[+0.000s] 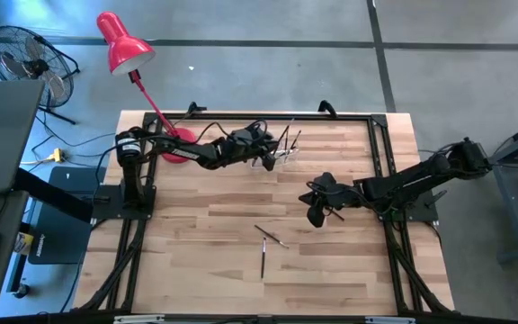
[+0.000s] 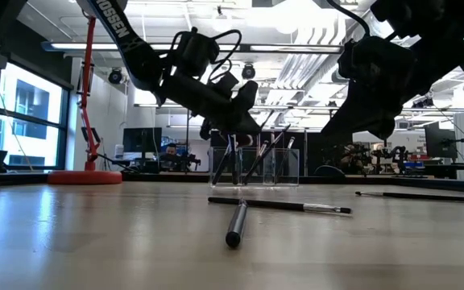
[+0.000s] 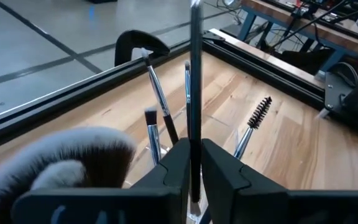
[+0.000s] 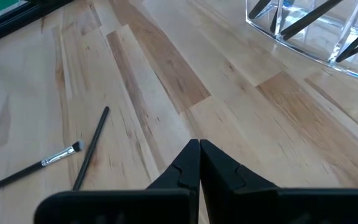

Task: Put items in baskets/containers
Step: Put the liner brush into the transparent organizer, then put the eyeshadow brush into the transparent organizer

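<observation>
While overhead hides it, left jaws [image 3: 194, 171] clamp a brush [image 3: 195, 93]; right jaws [image 4: 199, 163] together.

Both my arms are dark, near-black, built from slim tubular links joined by bulkier rounded joint housings. In the low view my left arm [image 2: 135, 48] carries white block lettering along its upper link, readable as "OSSEN", and a thin black cable loops loosely over the chunky wrist housing. From above, more black cabling curls around that arm's forearm, and its base sits on a dark post with a silvery ring. My right arm [image 1: 421, 175] looks the same matte black, thick at the shoulder. The left gripper [image 3: 192, 180] and the right gripper [image 4: 199, 168] each have two angular, flat-faced black fingers with bevelled tips, mounted on a wide black crossbar.
</observation>
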`<act>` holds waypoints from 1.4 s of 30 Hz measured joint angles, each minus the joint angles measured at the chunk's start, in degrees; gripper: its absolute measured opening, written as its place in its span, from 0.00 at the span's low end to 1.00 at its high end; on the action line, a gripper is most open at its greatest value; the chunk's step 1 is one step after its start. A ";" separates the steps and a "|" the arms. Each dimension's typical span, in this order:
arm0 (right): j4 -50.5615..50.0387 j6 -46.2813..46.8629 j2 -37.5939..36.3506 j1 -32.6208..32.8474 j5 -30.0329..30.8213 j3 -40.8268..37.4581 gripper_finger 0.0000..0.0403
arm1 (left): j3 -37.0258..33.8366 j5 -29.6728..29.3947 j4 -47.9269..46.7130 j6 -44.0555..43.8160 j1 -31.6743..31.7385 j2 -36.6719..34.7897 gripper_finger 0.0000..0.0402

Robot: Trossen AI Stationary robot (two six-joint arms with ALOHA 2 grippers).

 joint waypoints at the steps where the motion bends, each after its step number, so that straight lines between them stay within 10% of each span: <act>1: 0.00 0.13 0.00 0.00 0.02 0.00 0.01 | 0.00 0.00 0.00 0.00 0.00 0.00 0.10; 33: 0.01 0.29 0.02 0.00 -0.85 0.00 0.01 | 4.68 10.56 -0.30 9.45 -1.05 -8.46 0.20; 42: 0.20 0.13 0.02 0.00 -2.03 0.02 0.01 | 9.87 3.78 -27.86 9.91 -5.76 -16.34 0.20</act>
